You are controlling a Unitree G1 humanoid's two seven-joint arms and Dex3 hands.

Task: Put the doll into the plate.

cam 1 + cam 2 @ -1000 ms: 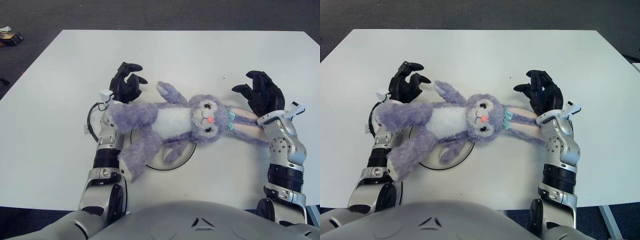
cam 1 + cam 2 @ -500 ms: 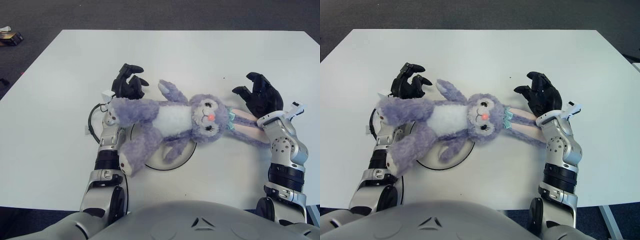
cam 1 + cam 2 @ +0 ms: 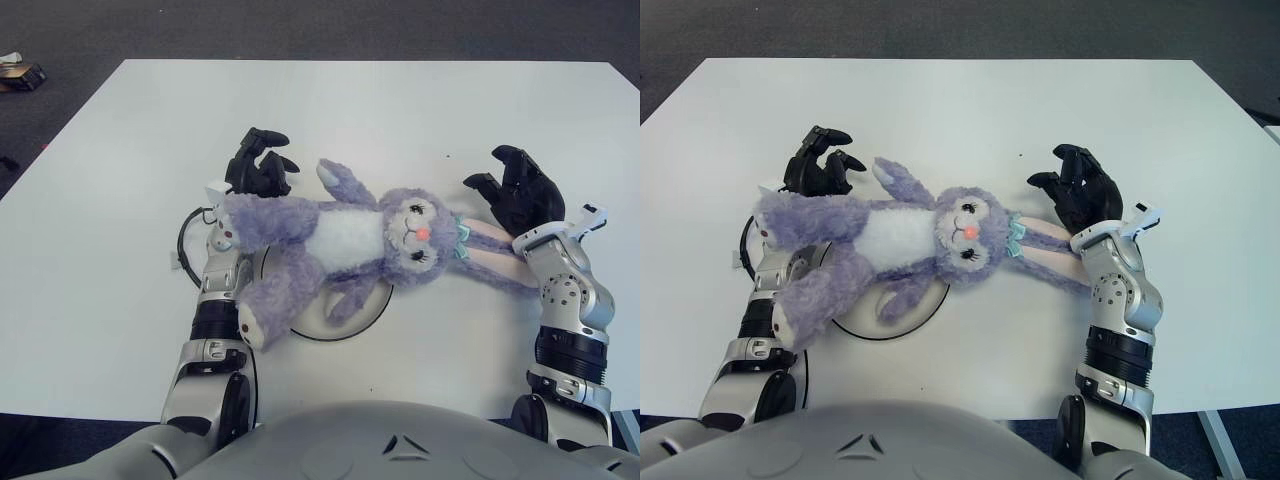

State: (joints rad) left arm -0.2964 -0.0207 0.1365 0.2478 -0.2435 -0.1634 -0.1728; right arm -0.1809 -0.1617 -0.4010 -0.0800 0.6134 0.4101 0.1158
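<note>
- Purple plush doll [image 3: 345,240] is lying face up across the white plate [image 3: 365,312], body partly over it, legs draped on my left wrist, ears reaching toward my right wrist.
- My left hand [image 3: 257,170] is resting beyond the doll's leg, fingers curled loosely, gripping nothing; a second ago it was slightly wider.
- My right hand [image 3: 520,195] is hovering beside the ears, fingers now bending inward, holding nothing.
- I'm judging the doll released, though only partly seated on the plate.
- Counting: one doll, one plate, one table [image 3: 380,100], two hands.
</note>
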